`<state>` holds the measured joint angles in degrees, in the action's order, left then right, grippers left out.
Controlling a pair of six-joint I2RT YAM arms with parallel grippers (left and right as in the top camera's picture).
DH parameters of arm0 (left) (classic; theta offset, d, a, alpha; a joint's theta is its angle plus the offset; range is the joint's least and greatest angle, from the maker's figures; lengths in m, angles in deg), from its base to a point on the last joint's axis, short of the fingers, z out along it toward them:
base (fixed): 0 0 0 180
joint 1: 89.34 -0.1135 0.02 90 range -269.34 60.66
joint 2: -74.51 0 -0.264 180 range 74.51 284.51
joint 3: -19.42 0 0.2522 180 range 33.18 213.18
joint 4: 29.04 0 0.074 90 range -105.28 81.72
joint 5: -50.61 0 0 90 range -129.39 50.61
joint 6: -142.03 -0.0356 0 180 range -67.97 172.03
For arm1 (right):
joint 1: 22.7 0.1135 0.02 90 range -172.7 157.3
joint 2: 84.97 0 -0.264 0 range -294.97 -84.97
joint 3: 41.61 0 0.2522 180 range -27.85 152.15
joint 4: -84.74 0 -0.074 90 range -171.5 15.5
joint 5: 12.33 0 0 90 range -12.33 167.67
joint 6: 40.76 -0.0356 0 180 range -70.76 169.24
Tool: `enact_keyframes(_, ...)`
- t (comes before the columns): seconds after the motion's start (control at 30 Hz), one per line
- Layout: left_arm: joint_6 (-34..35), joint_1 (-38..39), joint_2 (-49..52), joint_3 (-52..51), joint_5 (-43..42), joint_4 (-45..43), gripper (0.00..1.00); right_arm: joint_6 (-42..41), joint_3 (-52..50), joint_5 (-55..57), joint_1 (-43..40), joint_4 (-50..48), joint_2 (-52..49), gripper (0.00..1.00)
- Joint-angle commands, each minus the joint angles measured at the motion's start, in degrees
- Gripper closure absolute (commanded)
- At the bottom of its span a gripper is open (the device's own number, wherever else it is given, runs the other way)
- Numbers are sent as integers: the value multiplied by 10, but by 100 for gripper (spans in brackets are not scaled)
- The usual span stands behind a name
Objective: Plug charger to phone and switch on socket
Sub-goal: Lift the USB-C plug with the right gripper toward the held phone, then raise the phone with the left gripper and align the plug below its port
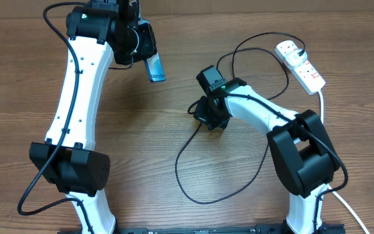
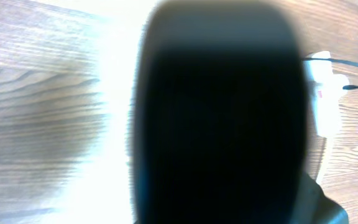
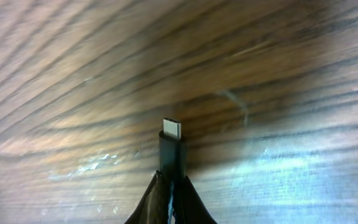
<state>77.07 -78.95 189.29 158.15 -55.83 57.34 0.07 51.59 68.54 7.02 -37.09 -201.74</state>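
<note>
On a wooden table seen from above, two white and black robot arms reach out from the near edge. At the far left, the left gripper is clamped on the phone, a slim slab with a light blue screen that sticks out of the jaws toward the centre. It is held well clear of the wood, and in the left wrist view it is only a large dark blur filling the frame. Near the middle of the table, the right gripper pinches the charger just behind its plug tip, a small pale metal tongue on a black collar pointing away from the fingers. The thin black cable trails in a loose loop toward the near side, then swings to the far right. There its white adapter sits in the socket, a white power strip with red markings and a thick white cord. The cable looks light and limp, so probably only the short stiff part behind the tip will steer, and a hold close to the tip seems right. The tip is small and could bend if pushed in crooked. The phone looks rigid and smooth, perhaps slippery, and is best held across its long edges with the port end free.
</note>
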Motion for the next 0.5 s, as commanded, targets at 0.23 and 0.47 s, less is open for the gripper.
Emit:
enact_keyframes(0.23, -8, -48, -8, 6, -196, -68, 96, 110, 9, -52, -2, 26, 178, 96)
enact_keyframes(0.47, -9, -88, -8, 6, -262, -69, 96, 246, 8, -202, -2, 26, 182, 96)
